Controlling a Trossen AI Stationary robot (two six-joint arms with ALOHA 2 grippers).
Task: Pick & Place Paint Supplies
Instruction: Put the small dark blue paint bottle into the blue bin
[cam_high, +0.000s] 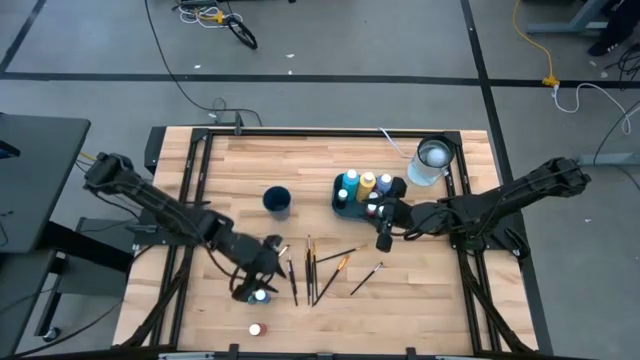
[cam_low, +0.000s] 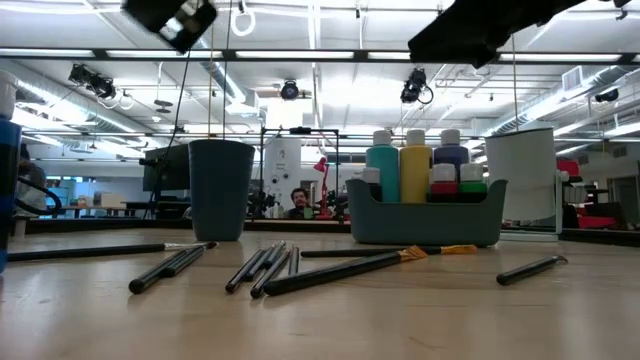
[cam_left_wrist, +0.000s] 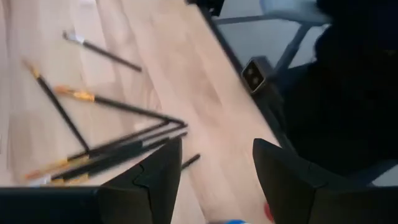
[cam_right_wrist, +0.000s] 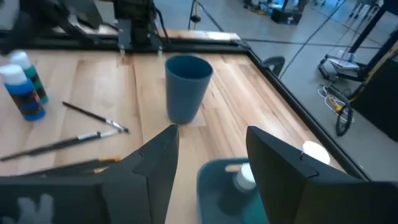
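You see in the high view's lower centre the left gripper (cam_high: 258, 287) released above a blue bottle (cam_high: 260, 296), beside it the scattered paintbrushes (cam_high: 312, 268), and farther up the right gripper (cam_high: 384, 238), also released, beside the bottle-filled caddy (cam_high: 345, 208).

Paintbrushes (cam_high: 312, 268) lie scattered on the wood; capped bottles (cam_high: 367, 186) stand upright together.
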